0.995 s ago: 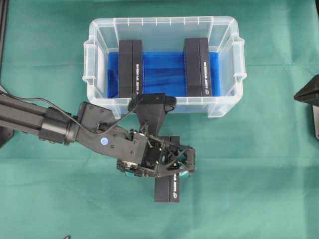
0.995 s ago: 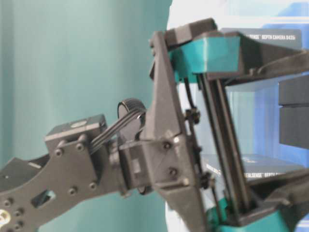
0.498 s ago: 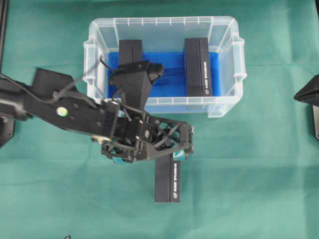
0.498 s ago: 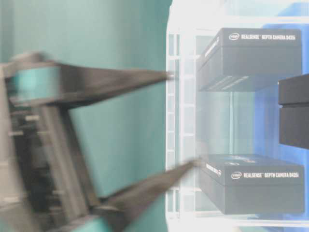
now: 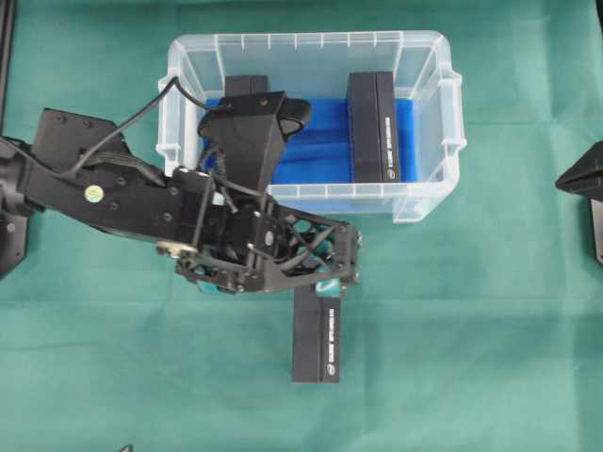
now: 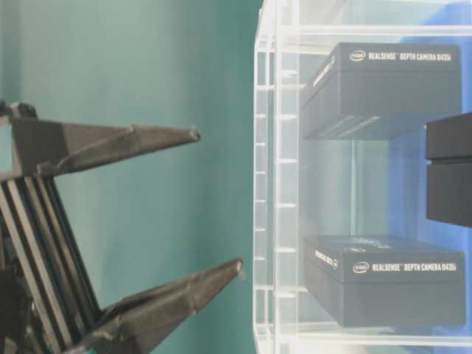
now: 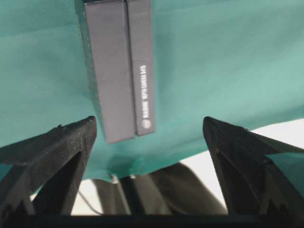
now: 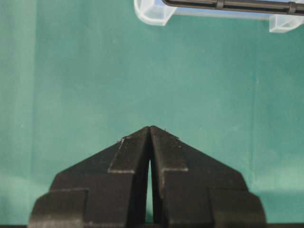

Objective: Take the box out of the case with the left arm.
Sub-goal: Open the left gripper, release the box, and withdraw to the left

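Note:
The case [image 5: 311,193] is a clear tub with a blue floor, at the back of the green cloth. Two black boxes stand in it, one at the right [image 5: 374,127] and one at the left [image 5: 240,87], half hidden by the arm's camera. Another black box [image 5: 316,334] lies flat on the cloth in front of the case. My left gripper [image 5: 343,267] hangs above that box's far end, open, with nothing between its fingers [image 7: 71,142]. The wrist view shows the box [image 7: 118,71] lying free beyond the fingertips. My right gripper [image 8: 150,128] is shut and empty over bare cloth.
From table level the case wall [image 6: 269,184] stands just right of the open left gripper [image 6: 216,199], with both boxes [image 6: 383,88] [image 6: 383,280] seen through it. The end of the black box on the cloth sits at the right edge. A case handle [image 8: 152,12] lies ahead of the right gripper.
The left gripper, open around the box on the cloth a second ago, has risen and drawn back to the left. The box stays where it lay.

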